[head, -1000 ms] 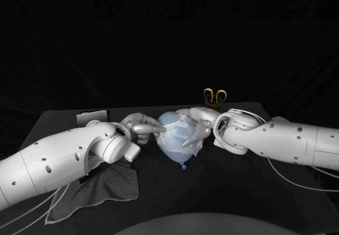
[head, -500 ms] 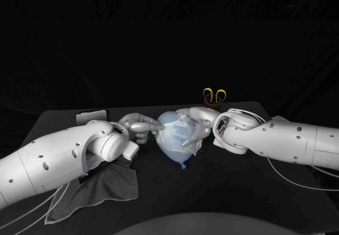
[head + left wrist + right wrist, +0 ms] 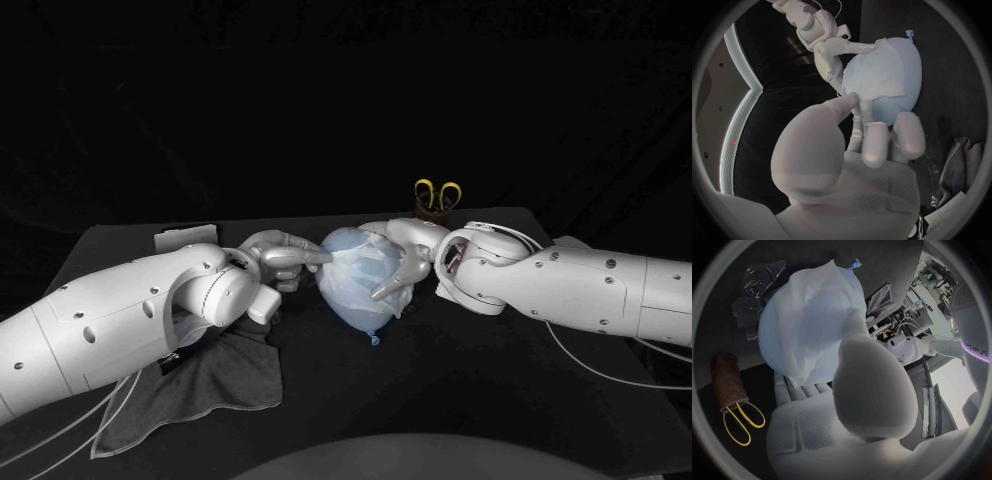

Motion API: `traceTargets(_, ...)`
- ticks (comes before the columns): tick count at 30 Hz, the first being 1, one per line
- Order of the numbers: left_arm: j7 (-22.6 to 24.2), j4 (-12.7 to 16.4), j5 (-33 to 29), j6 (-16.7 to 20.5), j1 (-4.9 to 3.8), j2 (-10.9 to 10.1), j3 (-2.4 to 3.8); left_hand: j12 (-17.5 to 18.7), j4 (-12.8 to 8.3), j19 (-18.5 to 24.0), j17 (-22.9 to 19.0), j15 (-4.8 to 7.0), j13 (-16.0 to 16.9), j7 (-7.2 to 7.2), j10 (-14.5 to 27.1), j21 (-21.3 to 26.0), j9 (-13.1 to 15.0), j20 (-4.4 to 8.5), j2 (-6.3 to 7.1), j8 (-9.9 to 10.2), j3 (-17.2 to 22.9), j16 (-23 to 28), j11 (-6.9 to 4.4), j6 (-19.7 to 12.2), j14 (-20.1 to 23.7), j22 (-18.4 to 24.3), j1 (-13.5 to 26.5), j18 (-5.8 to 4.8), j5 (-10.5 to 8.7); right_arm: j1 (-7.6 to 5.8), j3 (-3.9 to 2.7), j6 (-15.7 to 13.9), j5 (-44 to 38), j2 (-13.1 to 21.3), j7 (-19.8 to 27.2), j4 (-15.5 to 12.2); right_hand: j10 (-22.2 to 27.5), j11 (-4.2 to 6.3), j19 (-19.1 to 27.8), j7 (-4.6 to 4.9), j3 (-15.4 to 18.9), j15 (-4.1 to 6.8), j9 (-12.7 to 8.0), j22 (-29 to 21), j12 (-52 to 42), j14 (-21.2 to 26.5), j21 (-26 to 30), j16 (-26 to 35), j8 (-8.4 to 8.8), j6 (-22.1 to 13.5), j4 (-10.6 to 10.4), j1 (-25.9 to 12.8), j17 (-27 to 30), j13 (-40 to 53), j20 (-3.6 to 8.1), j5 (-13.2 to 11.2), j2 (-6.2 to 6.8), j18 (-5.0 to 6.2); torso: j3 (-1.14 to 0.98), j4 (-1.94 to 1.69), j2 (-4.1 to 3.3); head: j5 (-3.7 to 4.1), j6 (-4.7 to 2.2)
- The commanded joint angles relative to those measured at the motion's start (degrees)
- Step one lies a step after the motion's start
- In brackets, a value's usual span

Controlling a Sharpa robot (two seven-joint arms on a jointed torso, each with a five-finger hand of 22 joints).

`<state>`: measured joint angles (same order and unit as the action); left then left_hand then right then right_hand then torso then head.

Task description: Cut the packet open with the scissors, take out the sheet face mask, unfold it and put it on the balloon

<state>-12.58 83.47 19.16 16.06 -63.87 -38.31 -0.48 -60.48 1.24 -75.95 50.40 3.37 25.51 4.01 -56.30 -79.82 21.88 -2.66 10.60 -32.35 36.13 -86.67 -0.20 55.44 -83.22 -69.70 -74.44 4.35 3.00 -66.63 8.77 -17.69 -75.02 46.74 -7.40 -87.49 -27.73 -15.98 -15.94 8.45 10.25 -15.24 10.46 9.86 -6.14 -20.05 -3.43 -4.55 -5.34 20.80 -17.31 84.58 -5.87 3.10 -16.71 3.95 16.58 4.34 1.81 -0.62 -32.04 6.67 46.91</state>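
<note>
Though partly behind right hand (image 3: 408, 258), balloon (image 3: 358, 298) under mask (image 3: 814, 305).

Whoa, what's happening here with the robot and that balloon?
The robot is dressing a pale blue balloon in a sheet face mask. The balloon lies on the black table between the two hands. The right hand cups it from one side, and the left hand has its fingertips against the mask on the other side. The mask already drapes over most of the balloon. The yellow-handled scissors stand in a brown holder behind, untouched.
</note>
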Motion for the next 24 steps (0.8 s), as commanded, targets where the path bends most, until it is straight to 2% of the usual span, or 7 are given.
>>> traceTargets(1, 0.47, -0.14, -1.53, -0.98, -0.28, 0.20, 0.24, -0.26, -0.08, 0.43, 0.13, 0.28, 0.02, -0.07, 0.36, 0.25, 0.15, 0.01, -0.53, -0.05, 0.18, -0.33, 0.03, 0.16, 0.05, 0.07, -0.20, 0.49, -0.17, 0.76, 0.61, 3.57, -0.56, -0.10, -1.08, 0.06, -0.35, 0.09, -0.47, 8.76, -0.25, -0.09, 0.05, 0.01, -0.20, 0.04, -0.16, 0.09, -0.26, 0.44, -0.01, 0.03, 0.04, 0.06, -0.04, 0.10, -0.58, 0.67, 0.01, -0.02, 0.00, -0.08, 0.00)
traceTargets(6, 0.77, -0.33, -1.96, -1.14, -0.44, 0.48, 0.40, 0.13, -1.03, 0.40, -0.63, -0.06, -0.28, 0.77, 0.44, 0.25, 0.52, -0.02, -1.75, -0.09, 2.27, -0.34, 0.50, -0.45, 0.22, 0.02, -1.34, 0.47, -0.18, 0.78, 0.61, 3.52, -0.56, -0.10, -1.09, 0.06, -0.37, 0.09, -0.49, 8.75, -0.39, -0.10, 0.10, -0.02, -0.22, 0.10, -0.15, 0.14, -0.34, 0.65, 0.00, 0.15, 0.09, 0.06, -0.04, 0.12, -0.62, 0.66, 0.00, 0.04, -0.01, -0.18, -0.02)
traceTargets(8, 0.91, -0.42, -2.36, -1.08, -0.47, 0.59, 0.43, 0.16, -1.06, 0.47, -0.59, -0.13, -0.32, 0.84, 0.40, 0.31, 0.62, -0.05, -1.83, -0.14, 2.45, -0.36, 0.59, -0.57, 0.22, 0.11, -1.28, 0.49, -0.19, 0.78, 0.61, 3.52, -0.56, -0.09, -1.10, 0.05, -0.37, 0.09, -0.49, 8.75, -0.39, -0.10, 0.10, -0.02, -0.22, 0.10, -0.15, 0.14, -0.34, 0.65, 0.00, 0.15, 0.09, 0.06, -0.04, 0.12, -0.62, 0.66, -0.01, 0.04, -0.02, -0.15, 0.02)
traceTargets(24, 1.18, -0.97, -4.96, -0.45, -1.05, 0.29, 1.09, 0.29, -1.62, 0.66, -0.09, -0.36, -0.42, 1.03, 0.57, 0.45, 1.00, -0.21, -1.21, -0.41, 2.80, -0.44, 0.82, -0.75, 0.17, 0.35, -1.11, 0.54, -0.18, 0.88, 0.62, 3.55, -0.62, -0.11, -1.18, 0.10, -0.31, 0.09, -0.58, 8.75, -0.47, -0.10, 0.10, 0.01, -0.21, 0.12, -0.17, 0.16, -0.35, 0.67, 0.00, 0.23, 0.11, 0.05, -0.04, 0.12, -0.61, 0.67, 0.01, -0.04, 0.01, -0.01, 0.04)
